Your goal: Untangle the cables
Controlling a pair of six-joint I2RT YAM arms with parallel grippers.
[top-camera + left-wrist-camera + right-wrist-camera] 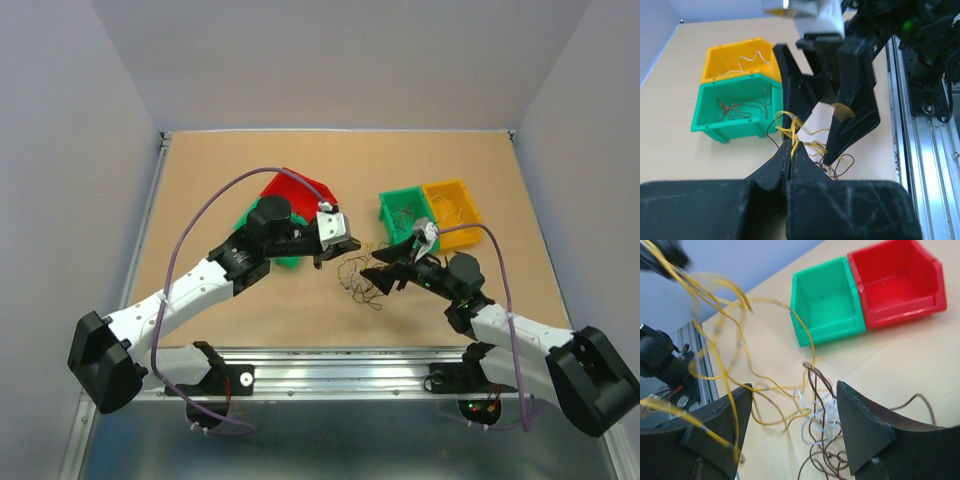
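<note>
Evidently cables (358,277) sit pinched between closed left jaws.

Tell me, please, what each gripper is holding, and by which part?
The left gripper pinches a yellow cable at a loop along its length. The right gripper is open over the tangle, holding nothing.

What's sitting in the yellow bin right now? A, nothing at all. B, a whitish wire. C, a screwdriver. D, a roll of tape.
B: the left wrist view shows a thin whitish wire curling inside the yellow bin.
</note>
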